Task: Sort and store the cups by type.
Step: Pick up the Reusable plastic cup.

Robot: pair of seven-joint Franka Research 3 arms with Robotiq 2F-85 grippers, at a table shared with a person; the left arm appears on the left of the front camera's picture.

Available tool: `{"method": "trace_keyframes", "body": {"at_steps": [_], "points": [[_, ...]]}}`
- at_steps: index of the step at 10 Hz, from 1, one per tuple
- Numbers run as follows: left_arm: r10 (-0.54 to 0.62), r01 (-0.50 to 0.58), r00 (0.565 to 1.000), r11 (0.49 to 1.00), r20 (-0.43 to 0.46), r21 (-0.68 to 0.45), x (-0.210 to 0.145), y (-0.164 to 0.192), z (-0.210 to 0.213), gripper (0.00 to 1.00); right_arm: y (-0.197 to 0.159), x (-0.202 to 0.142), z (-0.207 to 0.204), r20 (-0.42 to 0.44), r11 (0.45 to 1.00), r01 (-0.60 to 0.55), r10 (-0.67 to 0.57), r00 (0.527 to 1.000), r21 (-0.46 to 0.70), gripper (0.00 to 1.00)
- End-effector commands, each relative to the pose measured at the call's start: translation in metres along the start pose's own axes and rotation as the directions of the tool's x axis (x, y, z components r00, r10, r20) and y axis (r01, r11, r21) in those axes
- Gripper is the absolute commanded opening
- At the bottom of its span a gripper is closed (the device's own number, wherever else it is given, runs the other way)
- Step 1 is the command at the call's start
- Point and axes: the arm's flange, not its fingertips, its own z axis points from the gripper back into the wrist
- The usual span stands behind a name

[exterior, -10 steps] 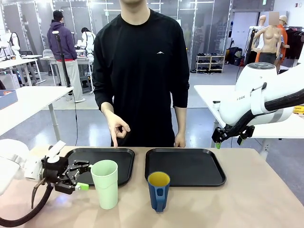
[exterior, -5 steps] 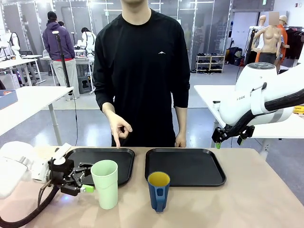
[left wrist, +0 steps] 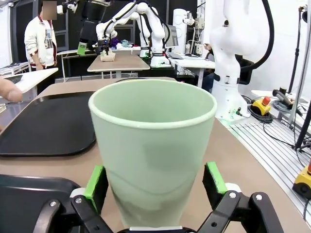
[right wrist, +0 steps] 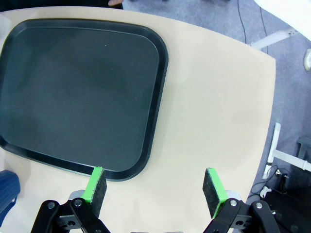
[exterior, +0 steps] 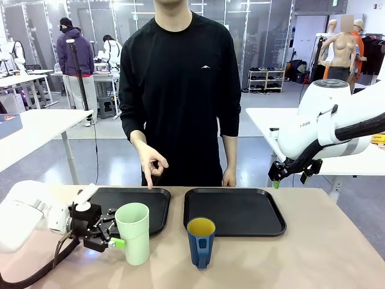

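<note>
Tumbler (left wrist: 153, 145) stands between the fingers of the left hand (left wrist: 154, 180), released; the mug (exterior: 200, 244) sits just past it on the surface (exterior: 325, 259). The right hand (right wrist: 154, 187) hangs released above a tray's (right wrist: 73, 87) corner.

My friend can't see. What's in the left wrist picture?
A pale green cup stands between the left gripper's open, green-padded fingers on a tan table. A black tray lies on the table beyond it.

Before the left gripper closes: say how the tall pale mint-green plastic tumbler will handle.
The tall pale mint-green plastic tumbler is thin-rimmed, so probably light. Narrower at the base, it may tip if nudged. Its smooth tapered wall might slip in the left gripper.
</note>
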Motion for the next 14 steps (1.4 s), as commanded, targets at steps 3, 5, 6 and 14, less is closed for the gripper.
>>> {"method": "trace_keyframes", "body": {"at_steps": [3,5,6,14], "points": [[-0.032,0.033,0.999,0.999,0.036,-0.024,-0.034,-0.005,-0.022,1.0,0.0,0.0,0.001,0.001,1.0,0.0,0.0,1.0,0.0,1.0],[-0.031,0.032,0.999,0.999,0.041,-0.033,-0.037,-0.003,-0.028,1.0,0.0,0.0,0.001,0.001,1.0,0.0,0.0,1.0,0.0,1.0],[-0.043,0.045,0.998,0.998,0.049,-0.036,-0.038,-0.003,-0.029,1.0,0.0,0.0,0.001,0.001,1.0,0.0,0.0,1.0,0.0,1.0],[-0.055,0.068,0.993,0.991,0.105,-0.115,-0.046,0.002,-0.045,0.76,0.0,0.0,0.001,0.001,1.0,0.0,0.0,1.0,0.0,1.0]]}}
